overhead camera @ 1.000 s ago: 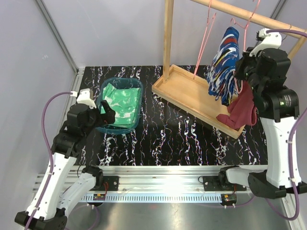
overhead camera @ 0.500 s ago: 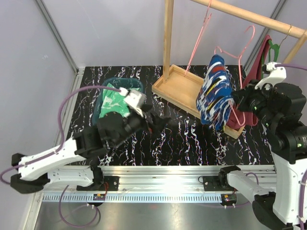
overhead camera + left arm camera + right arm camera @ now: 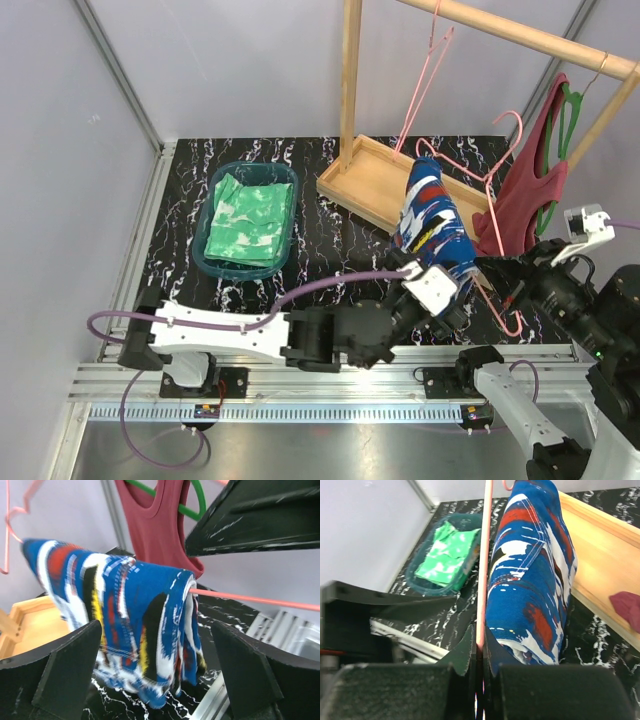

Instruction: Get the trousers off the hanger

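On wrist view alone, right claw (image 3: 479,652) pinching hanger (image 3: 484,555), trousers (image 3: 532,580) draped

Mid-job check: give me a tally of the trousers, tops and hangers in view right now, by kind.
Trousers: 2, the green-and-white pair in the basket and the blue patterned pair draped on the held pink hanger
Tops: 1, the maroon tank top
Hangers: 3, the held pink hanger, the empty pink hanger and the green hanger
Total: 6
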